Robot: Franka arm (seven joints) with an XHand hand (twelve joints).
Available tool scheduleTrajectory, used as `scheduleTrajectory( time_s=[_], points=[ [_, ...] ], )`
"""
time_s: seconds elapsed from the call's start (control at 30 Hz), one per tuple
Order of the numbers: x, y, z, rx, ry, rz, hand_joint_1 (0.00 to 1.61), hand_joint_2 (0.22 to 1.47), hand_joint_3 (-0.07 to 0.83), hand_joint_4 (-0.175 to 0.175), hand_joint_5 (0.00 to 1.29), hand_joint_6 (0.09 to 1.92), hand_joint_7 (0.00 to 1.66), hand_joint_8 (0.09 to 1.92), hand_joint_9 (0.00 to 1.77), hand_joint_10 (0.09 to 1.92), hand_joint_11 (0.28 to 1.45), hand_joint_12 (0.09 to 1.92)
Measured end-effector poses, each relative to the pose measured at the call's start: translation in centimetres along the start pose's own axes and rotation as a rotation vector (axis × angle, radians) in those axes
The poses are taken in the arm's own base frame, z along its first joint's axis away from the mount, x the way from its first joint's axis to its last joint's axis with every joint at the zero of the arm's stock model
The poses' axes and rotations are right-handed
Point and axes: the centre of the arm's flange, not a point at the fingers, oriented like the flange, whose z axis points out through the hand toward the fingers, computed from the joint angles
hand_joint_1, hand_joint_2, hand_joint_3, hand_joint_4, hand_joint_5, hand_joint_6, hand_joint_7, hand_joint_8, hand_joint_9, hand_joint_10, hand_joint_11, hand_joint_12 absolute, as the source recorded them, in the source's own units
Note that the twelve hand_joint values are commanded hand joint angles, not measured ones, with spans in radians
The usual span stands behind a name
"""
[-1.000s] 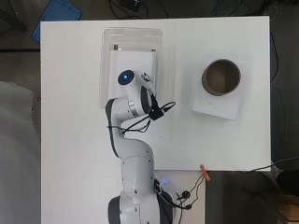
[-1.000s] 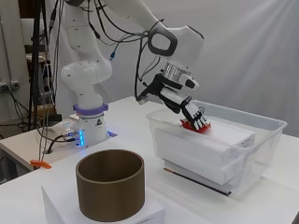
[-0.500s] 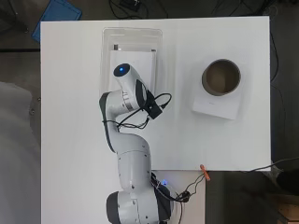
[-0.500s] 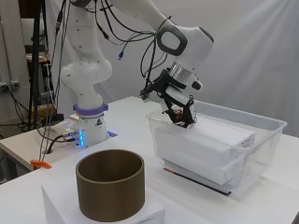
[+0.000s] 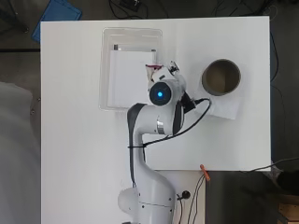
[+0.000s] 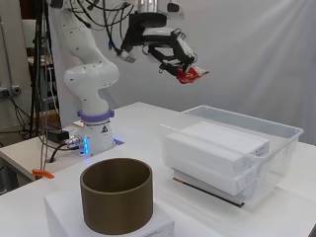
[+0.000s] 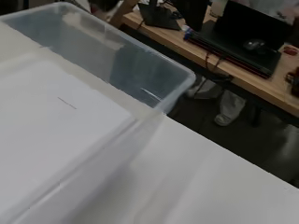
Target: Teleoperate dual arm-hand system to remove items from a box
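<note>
the hand [image 6: 175,53], lifted out of the clear box [image 6: 291,136] since half a second before, clutched a red packet [image 6: 191,75] high above its rim (white table [image 5: 70,154], grey backdrop behind).

White table [image 5: 84,140] with clear plastic box [image 5: 105,70], flat white block [image 5: 224,108], arm's base [image 5: 145,203].

Arm bent at elbow, forearm reaching out horiz. high above table. Hand [image 6: 173,49] up in air, palm down, fingers [image 6: 183,63] curled round small red packet [image 6: 191,74]. In overhead view hand [image 5: 164,73] mostly hidden under wrist.
</note>
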Motion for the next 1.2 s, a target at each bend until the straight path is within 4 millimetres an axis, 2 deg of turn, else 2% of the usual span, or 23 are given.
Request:
scheduleTrajectory(
  time_s=[0.07,0.13,0.27,0.3,0.37,0.43,0.5,0.57,0.63,0.7,0.83,0.9,1.07,1.1,1.13,1.17,1.2],
  points=[
    [-4.0,-0.2,1.6,0.025,-0.008,0.065,0.96,1.18,0.001,0.175,0.85,1.19,0.98,1.86,1.28,1.92,0.99,1.92],
    [-7.2,-0.4,3.6,0.069,-0.01,0.122,0.96,1.19,0.001,0.175,0.84,1.2,1.0,1.87,1.3,1.92,0.99,1.92],
    [-11.4,0.5,9.0,0.172,-0.046,0.255,0.95,1.19,0.001,0.175,0.82,1.21,1.03,1.6,1.26,1.84,0.92,1.84],
    [-13.2,1.0,10.6,0.203,-0.065,0.316,0.94,1.2,0.001,0.175,0.82,1.22,1.05,1.6,1.28,1.83,0.92,1.84],
    [-17.9,1.2,13.0,0.262,-0.119,0.424,0.94,1.2,0.0,0.175,0.81,1.24,1.11,1.69,1.34,1.86,0.95,1.85],
    [-22.7,-0.2,13.9,0.295,-0.169,0.512,0.94,1.21,0.0,0.175,0.81,1.24,1.17,1.79,1.41,1.89,1.02,1.86],
    [-25.5,-1.1,12.5,0.287,-0.186,0.563,0.93,1.21,0.0,0.175,0.8,1.25,1.22,1.89,1.47,1.91,1.08,1.88],
    [-25.8,-0.7,11.2,0.266,-0.178,0.558,0.93,1.21,0.001,0.175,0.8,1.26,1.24,1.92,1.5,1.92,1.11,1.88],
    [-25.1,0.4,10.8,0.25,-0.151,0.528,0.93,1.22,0.002,0.175,0.79,1.27,1.25,1.92,1.51,1.92,1.12,1.88],
    [-24.1,2.0,12.3,0.256,-0.104,0.482,0.92,1.22,0.002,0.175,0.78,1.29,1.27,1.92,1.52,1.92,1.13,1.89],
    [-23.1,3.1,17.5,0.33,-0.055,0.453,0.92,1.22,0.001,0.175,0.77,1.29,1.3,1.92,1.55,1.92,1.15,1.89],
    [-23.1,3.0,18.0,0.344,-0.063,0.46,0.92,1.22,0.0,0.175,0.77,1.29,1.3,1.92,1.55,1.92,1.15,1.88],
    [-24.2,1.9,17.8,0.355,-0.069,0.48,0.91,1.23,0.0,0.175,0.77,1.3,1.29,1.92,1.54,1.92,1.14,1.88],
    [-24.1,1.8,18.2,0.364,-0.07,0.478,0.61,1.06,-0.044,0.134,0.49,0.83,0.83,1.3,1.0,1.41,0.85,1.33],
    [-23.7,1.7,18.7,0.376,-0.069,0.471,0.36,0.89,-0.049,0.102,0.27,0.46,0.45,0.73,0.59,0.9,0.64,0.81],
    [-23.3,1.8,19.2,0.392,-0.066,0.469,0.2,0.78,-0.035,0.083,0.14,0.23,0.23,0.38,0.36,0.54,0.54,0.44],
    [-23.0,2.0,19.7,0.411,-0.06,0.469,0.1,0.72,-0.021,0.074,0.07,0.11,0.11,0.18,0.26,0.3,0.48,0.23]
  ],
)
